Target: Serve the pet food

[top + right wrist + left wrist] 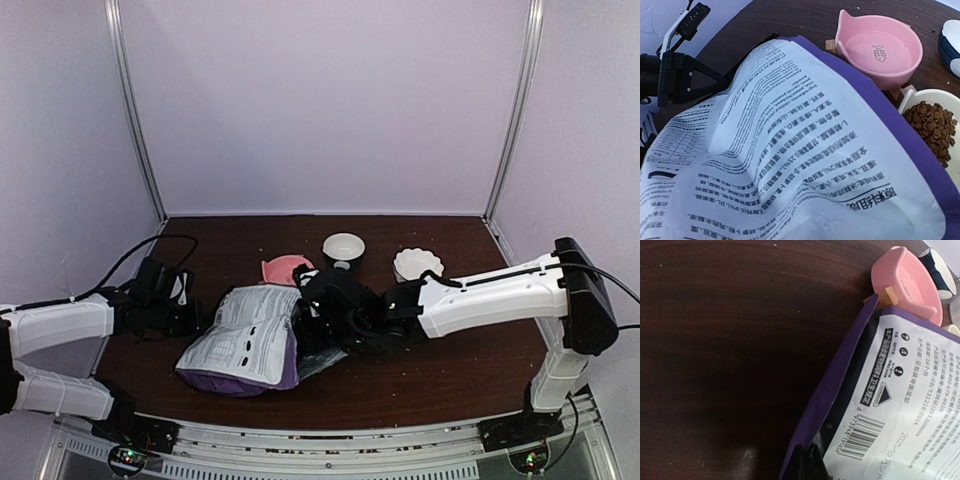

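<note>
The pet food [932, 125] is a heap of reddish-brown kibble in a cream bowl [910, 96], seen in the right wrist view just past the bag's purple edge. In the top view my right arm hides it. The purple-and-white bag [250, 340] lies between my grippers; it also fills the right wrist view [790, 150]. My left gripper [183, 303] is at the bag's left edge, its dark fingertips [812, 465] close together on the purple edge [840, 375]. My right gripper [328, 312] is at the bag's right end, its fingers hidden by the bag.
A pink bowl [285, 268] with a fish-bone mark [879, 51] stands behind the bag. A dark bowl with a white inside [343, 247] and a white scalloped bowl [418, 264] stand further back. White walls close the table's back and sides.
</note>
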Motion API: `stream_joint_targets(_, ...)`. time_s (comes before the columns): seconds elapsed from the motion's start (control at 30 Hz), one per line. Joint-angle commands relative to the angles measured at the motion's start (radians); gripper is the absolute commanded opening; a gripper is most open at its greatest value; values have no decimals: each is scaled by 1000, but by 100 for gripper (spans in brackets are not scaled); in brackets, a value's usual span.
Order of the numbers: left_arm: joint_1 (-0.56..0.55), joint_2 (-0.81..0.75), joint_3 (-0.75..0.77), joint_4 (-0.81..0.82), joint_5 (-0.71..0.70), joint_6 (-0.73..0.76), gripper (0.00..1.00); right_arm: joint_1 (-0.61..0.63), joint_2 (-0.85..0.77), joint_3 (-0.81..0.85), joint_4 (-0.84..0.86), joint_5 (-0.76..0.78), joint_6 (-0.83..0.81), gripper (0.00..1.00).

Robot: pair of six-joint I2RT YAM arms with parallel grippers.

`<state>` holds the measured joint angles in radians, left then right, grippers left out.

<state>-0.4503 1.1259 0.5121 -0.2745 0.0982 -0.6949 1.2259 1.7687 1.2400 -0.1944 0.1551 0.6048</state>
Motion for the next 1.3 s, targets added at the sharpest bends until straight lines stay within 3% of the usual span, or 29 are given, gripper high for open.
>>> stream_joint_targets(0.0,0,-12,-32,6,36,-10,0,9,110,104,-38,-163,-76,0)
stream_joint_targets(0.3,-1,-30,-24,-8,20,-11,0,16,75,122,58,-628,-123,0)
stream_joint_targets(0.47,1,-34,-10,-28,10,-6,0,4,9,56,159,-674,-46,0)
stream_joint_targets(0.6,0,-61,8,-65,-1,9,0,-25,-69,-53,331,-662,105,0)
stream_joint_targets(0.77,0,-111,74,-176,-22,56,35,-42,-143,-136,482,-617,233,0)
stream_joint_targets(0.9,-8,-167,165,-286,-29,94,54,-46,-160,-138,513,-587,291,0)
stream_joint_targets(1.07,-77,-245,321,-389,-12,101,64,-48,-174,-122,522,-561,317,0)
stream_joint_targets(1.27,-275,-259,540,-438,-4,59,74,-50,-163,-110,559,-564,343,0)
